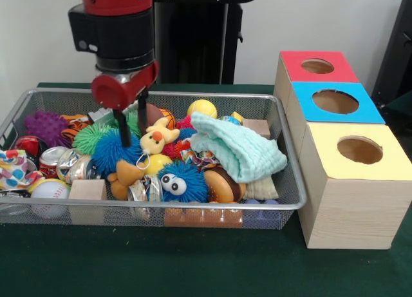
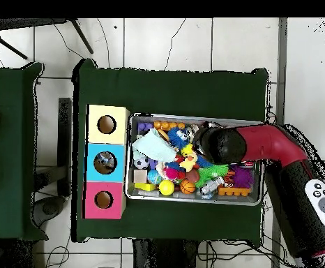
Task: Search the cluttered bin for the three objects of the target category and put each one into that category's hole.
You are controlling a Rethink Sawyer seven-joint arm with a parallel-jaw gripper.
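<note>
While the wire bin (image 1: 283,203) across the frame's left and centre looks full of toys, I'd say sorting has barely begun. Three box holes at right: red (image 1: 317,66), blue (image 1: 335,102), yellow (image 1: 360,150). Gripper (image 1: 132,126), upper left, fingers apart, empty, above blue fuzzy ball (image 1: 116,152); target category unclear.

A dark green cloth (image 1: 193,265) covers the table, which stands on a white tiled floor (image 2: 165,42).
</note>
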